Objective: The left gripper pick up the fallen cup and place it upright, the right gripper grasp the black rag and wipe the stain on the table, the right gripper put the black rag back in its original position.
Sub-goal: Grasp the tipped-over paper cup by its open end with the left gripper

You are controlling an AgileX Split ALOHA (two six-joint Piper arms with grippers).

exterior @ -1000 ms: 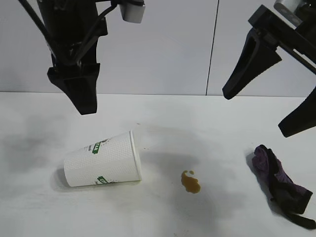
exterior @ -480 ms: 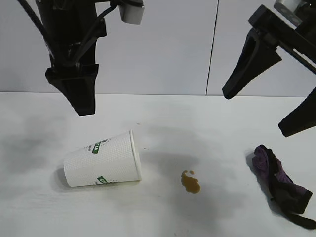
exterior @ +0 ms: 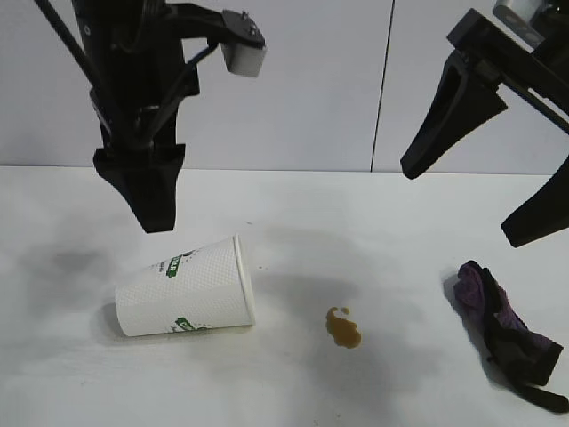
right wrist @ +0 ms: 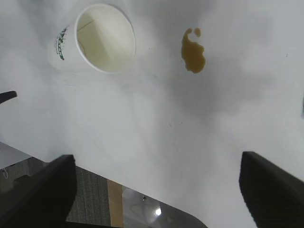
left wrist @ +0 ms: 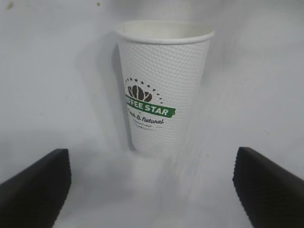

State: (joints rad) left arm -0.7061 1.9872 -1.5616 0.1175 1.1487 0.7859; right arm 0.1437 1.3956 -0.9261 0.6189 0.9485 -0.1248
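from my remote seat this reads as a robot lab or test bench, not a home or kitchen. i see a plain white tabletop (exterior: 80, 205) backed by bare pale wall panels (exterior: 293, 80) with one dark vertical seam, and nothing decorative anywhere. two black robot arms hang over the surface, the left arm (exterior: 133, 80) carrying a small grey camera box (exterior: 244, 53). past the tabletop edge in the right wrist view there is grey carpet-like flooring (right wrist: 88, 202).

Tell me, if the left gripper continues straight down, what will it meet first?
Probably the cup, lying on its side below the left gripper, whose jaws are open. Depth is uncertain; it might meet the table instead.
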